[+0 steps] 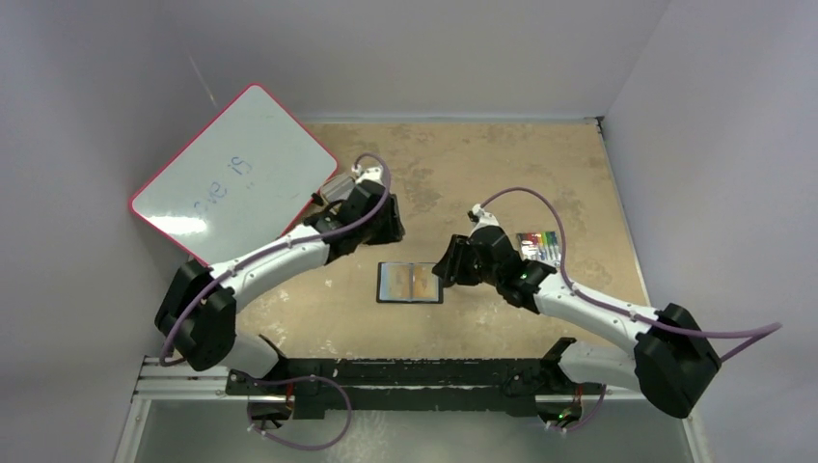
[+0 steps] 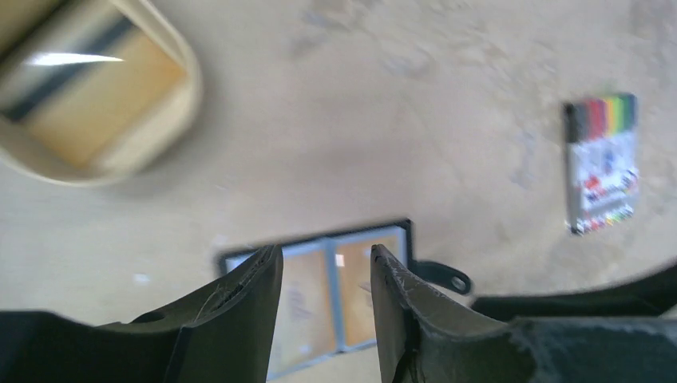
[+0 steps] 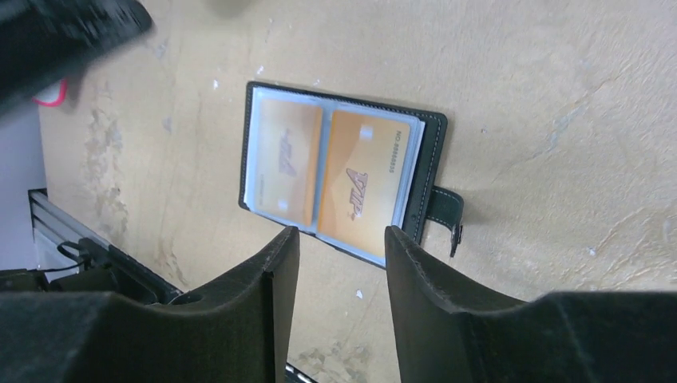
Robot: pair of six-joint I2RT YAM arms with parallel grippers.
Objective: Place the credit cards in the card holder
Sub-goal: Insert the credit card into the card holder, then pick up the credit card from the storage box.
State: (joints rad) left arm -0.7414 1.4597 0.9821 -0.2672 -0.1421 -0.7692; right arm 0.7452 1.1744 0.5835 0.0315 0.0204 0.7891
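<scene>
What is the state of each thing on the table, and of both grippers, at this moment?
card holder: open, lying flat, snap tab unfastened.
credit cards: two slotted in, one in each half.
tin: open, with what looks like another gold card, dark-striped, inside.
left gripper: open, empty.
right gripper: open, empty.

At centre of the top view: card holder [image 1: 410,283], opened flat on the table [image 1: 482,164]. In its two halves: credit cards [image 3: 363,179], one per half, side by side. Right of the holder and slightly higher in frame: marker pack [image 1: 538,247]. At upper left: whiteboard [image 1: 236,174], leaning against the wall. In the left wrist view, upper left corner: tin [image 2: 185,96], well apart from the holder at lower centre.
</scene>
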